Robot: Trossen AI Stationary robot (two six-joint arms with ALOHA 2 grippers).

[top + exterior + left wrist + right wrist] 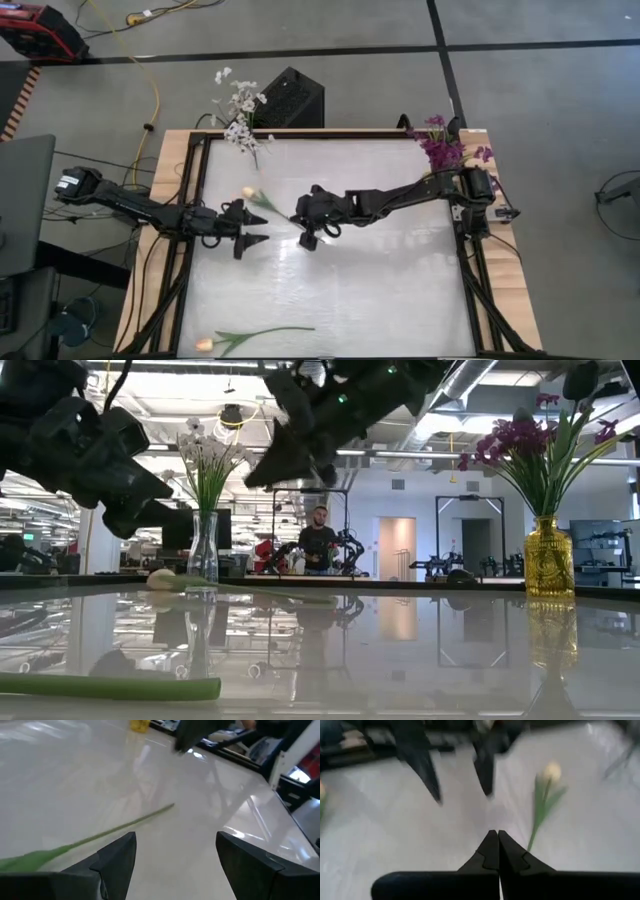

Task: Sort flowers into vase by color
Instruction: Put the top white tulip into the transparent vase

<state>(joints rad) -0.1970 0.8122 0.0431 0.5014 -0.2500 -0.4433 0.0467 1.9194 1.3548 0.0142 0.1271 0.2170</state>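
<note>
A: Starting at the table's (330, 300) left edge, what is there?

B: The left gripper (252, 228) hovers just inside that edge, its two dark fingers (117, 857) spread wide with nothing between them. Just beyond its tips lies a tulip (262, 201): a pale cream bud on a thin green stem with a long leaf, flat on the glossy white top.

A: And near the table's front edge?

B: A second tulip (250, 337) lies there, peach bud pointing left, stem running right, well apart from both grippers.

A: The white ones?

B: A spray of small white blossoms (240, 110) on green stems stands upright in a clear glass vase (203, 546) at the table's back-left corner.

A: Toward the table's middle?

B: The right gripper (308, 238) hangs near the centre, just beside the stem end of the first tulip. Its fingers (496, 851) are pressed together and hold nothing; the cream bud shows just beyond them.

A: And at the table's right?

B: Purple blossom clusters (445, 148) stand in a yellow glass vase (548, 557) at the back-right corner.
</note>
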